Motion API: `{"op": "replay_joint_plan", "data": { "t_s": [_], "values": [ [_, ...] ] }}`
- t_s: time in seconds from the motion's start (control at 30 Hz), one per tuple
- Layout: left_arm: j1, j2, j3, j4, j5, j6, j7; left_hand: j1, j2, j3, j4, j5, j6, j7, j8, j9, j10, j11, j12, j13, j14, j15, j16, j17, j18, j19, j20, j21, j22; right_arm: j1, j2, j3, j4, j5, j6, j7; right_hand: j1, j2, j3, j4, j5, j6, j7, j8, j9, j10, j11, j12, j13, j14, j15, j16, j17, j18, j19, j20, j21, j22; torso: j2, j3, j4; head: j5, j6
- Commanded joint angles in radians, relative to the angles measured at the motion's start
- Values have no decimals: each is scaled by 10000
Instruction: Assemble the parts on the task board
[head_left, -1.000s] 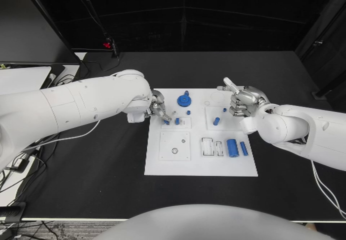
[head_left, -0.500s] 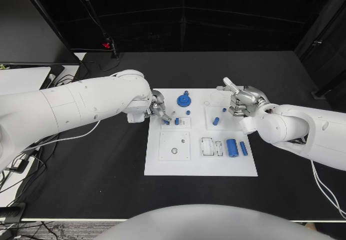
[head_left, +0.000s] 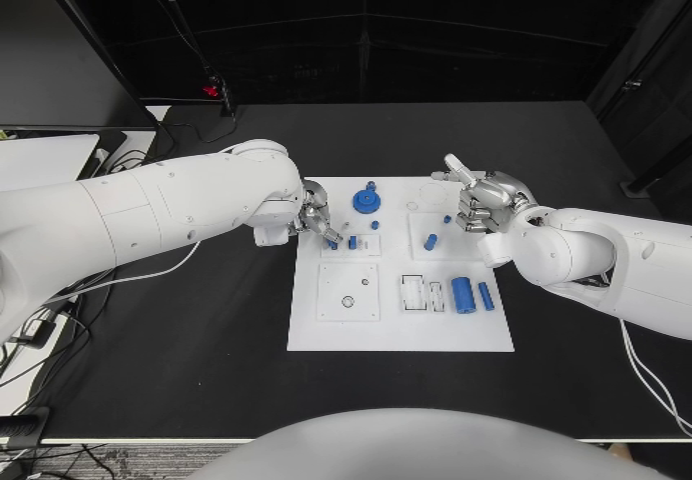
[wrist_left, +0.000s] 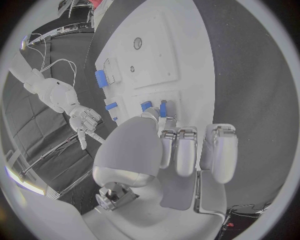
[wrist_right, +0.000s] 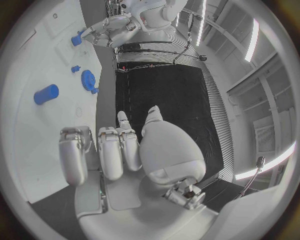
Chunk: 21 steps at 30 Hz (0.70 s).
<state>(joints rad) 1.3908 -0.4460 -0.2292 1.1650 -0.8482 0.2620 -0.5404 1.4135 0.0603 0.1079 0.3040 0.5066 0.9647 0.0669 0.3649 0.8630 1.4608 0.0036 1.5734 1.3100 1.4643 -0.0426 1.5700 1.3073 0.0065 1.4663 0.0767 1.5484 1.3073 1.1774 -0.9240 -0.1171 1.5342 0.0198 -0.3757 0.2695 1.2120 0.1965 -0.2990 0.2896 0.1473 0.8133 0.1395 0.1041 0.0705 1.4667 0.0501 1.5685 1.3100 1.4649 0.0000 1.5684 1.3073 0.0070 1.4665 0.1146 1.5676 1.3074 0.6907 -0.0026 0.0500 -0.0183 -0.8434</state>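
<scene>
Task board (head_left: 401, 330) between both, left robot hand (head_left: 317, 222) pinching small blue part (head_left: 333, 243), right robot hand (head_left: 488, 200) empty, fingers curled

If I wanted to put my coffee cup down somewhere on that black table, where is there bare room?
The black table is bare in a wide strip between the task board and the robot, and also beyond the board's far edge. It is crowded beside the board's far corners, where the left hand and right hand hover over the small blue parts.

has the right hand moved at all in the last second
No. The right hand sits at the same spot over the task board's far right corner, beside a small blue part, as before; only the whole view shifted slightly.
</scene>
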Motion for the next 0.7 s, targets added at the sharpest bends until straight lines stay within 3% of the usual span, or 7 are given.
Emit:
{"op": "replay_joint_plan", "data": {
  "t_s": [0.03,0.7],
  "values": [
    [-127,19,-75,66,-94,154,-454,454,612,170,-95,-35,-97,-61,-64,16,1100,-7,-26,2608,1065,7,8,2635,49,652,-6,-72,2482,13,-10,5,29,-21,97,86,-3,103,-49,-7,-39,9,42,55,-13,1041,81,23,2608,1059,69,24,2635,-70,1043,39,32,2634,4,-4,4,-2,-6],
    [-143,-2,-75,39,-96,376,-625,202,543,279,-98,-87,-302,-14,-86,59,1100,38,-26,2608,1065,55,8,2635,112,431,37,-243,2398,13,-7,5,18,-21,122,79,-9,112,-54,-4,-37,11,42,58,-13,1041,81,23,2608,1059,69,24,2635,-70,1043,41,32,2634,6,1,9,2,-10]
  ]
}}
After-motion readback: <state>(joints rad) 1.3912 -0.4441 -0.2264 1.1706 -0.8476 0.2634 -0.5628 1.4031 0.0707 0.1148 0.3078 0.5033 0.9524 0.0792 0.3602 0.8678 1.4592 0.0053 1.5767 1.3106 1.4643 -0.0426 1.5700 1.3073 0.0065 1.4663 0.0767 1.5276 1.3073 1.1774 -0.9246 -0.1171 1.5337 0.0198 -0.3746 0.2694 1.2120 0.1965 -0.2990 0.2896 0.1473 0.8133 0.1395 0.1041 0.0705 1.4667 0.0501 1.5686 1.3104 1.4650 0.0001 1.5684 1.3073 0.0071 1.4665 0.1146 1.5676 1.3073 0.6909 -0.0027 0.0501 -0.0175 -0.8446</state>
